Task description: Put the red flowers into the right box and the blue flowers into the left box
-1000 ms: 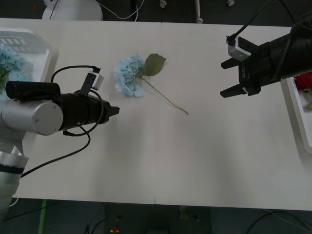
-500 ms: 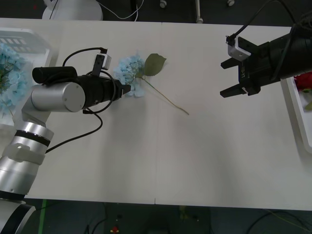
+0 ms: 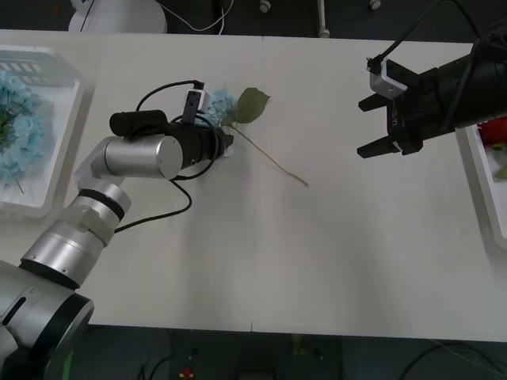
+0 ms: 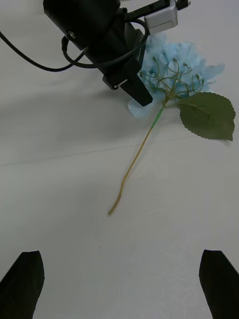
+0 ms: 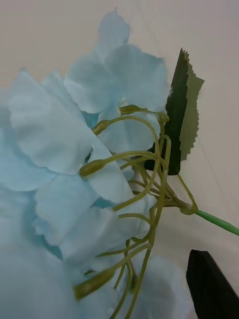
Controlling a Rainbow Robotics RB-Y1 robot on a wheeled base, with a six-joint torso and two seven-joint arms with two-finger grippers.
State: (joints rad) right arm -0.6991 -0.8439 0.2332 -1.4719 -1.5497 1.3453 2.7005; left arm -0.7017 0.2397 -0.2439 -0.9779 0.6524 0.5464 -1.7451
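Note:
One blue flower (image 3: 224, 103) lies on the table with its pale head, a green leaf (image 3: 252, 104) and a thin stem (image 3: 273, 162) running toward the middle. My left gripper (image 3: 227, 143) is open right at the flower head. One black finger (image 5: 211, 286) shows beside the petals (image 5: 74, 149); the other is hidden by them. More blue flowers (image 3: 17, 119) lie in the left box (image 3: 65, 150). Red flowers (image 3: 495, 131) show in the right box (image 3: 482, 170). My right gripper (image 3: 364, 128) hangs open above the table's right side, well away from the flower (image 4: 172, 70).
A black cable loops off the left wrist (image 3: 162, 99). The white table (image 3: 277, 261) has bare room in front and in the middle. Dark floor and a white base (image 3: 119, 14) lie beyond the far edge.
My left arm has swung down and to the right from the table's left front, bringing its gripper onto the blue flower head. The right arm has stayed still.

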